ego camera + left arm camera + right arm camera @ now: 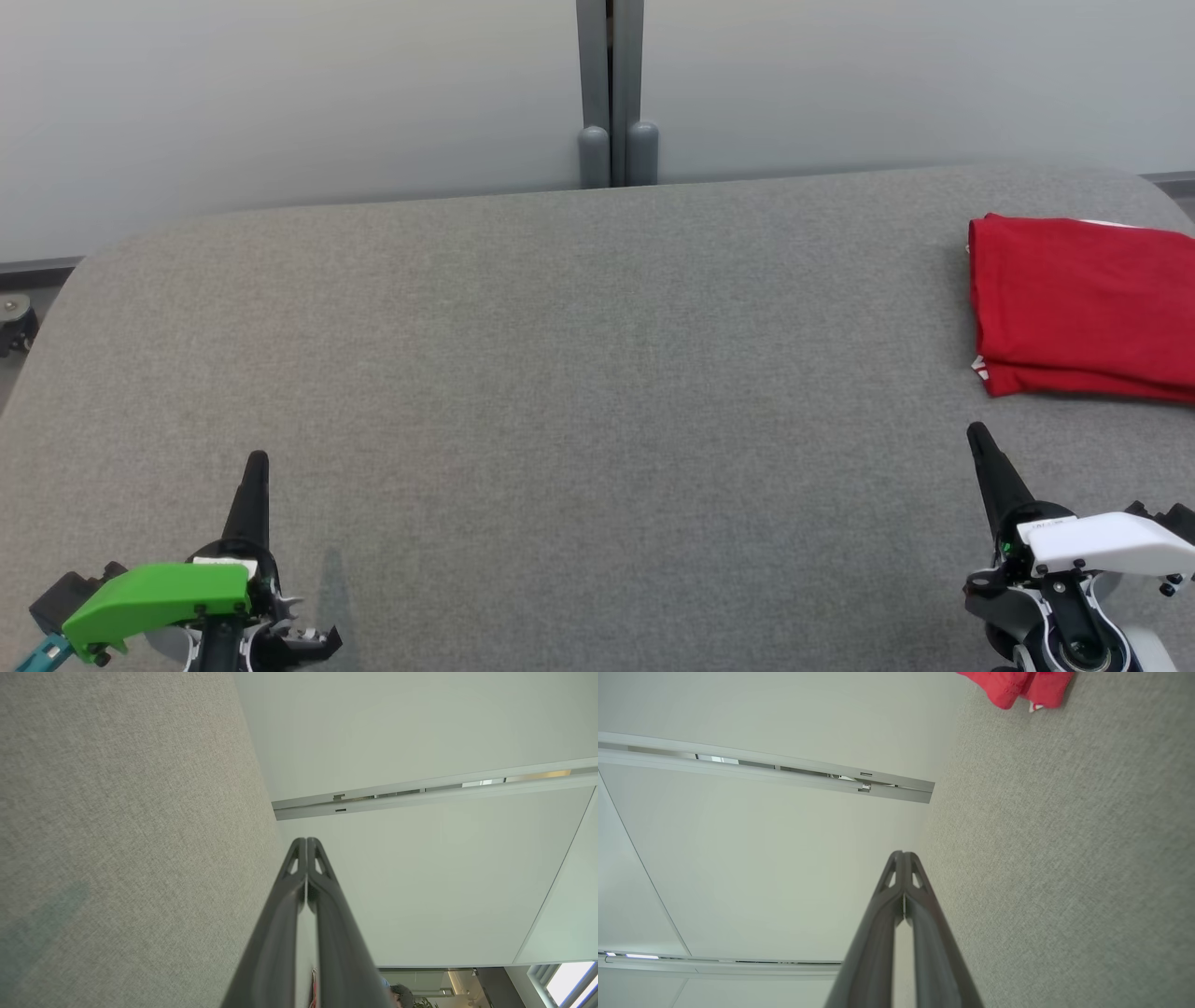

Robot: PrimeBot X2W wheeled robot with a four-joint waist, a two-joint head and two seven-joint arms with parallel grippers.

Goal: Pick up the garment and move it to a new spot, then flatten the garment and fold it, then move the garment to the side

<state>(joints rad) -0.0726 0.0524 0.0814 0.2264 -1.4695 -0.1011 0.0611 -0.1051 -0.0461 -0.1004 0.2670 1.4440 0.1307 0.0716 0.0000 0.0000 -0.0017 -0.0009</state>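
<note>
Garment: red garment (pixel 1083 303), folded into a flat stack with neat edges, small white mark at its near left corner.
Garment place: far right side of the table (pixel 560 373), lying on the grey fabric top, partly cut off by the right edge of the head view. In the right wrist view a corner of it (pixel 1017 686) shows at the top edge.
Left gripper (pixel 257 459): fingers pressed together, nothing between them. Sits low at the near left of the table, green cover on the wrist. Tips meet in the left wrist view (pixel 307 842).
Right gripper (pixel 978 434): fingers together, holding nothing, white cover on the wrist. Near right of the table, just in front of the garment but not touching it. Tips meet in the right wrist view (pixel 903 855).
Grippers to each other: well apart, bare table between them.
Background: pale wall panels, grey post (pixel 616 93) behind the far edge of the table.
</note>
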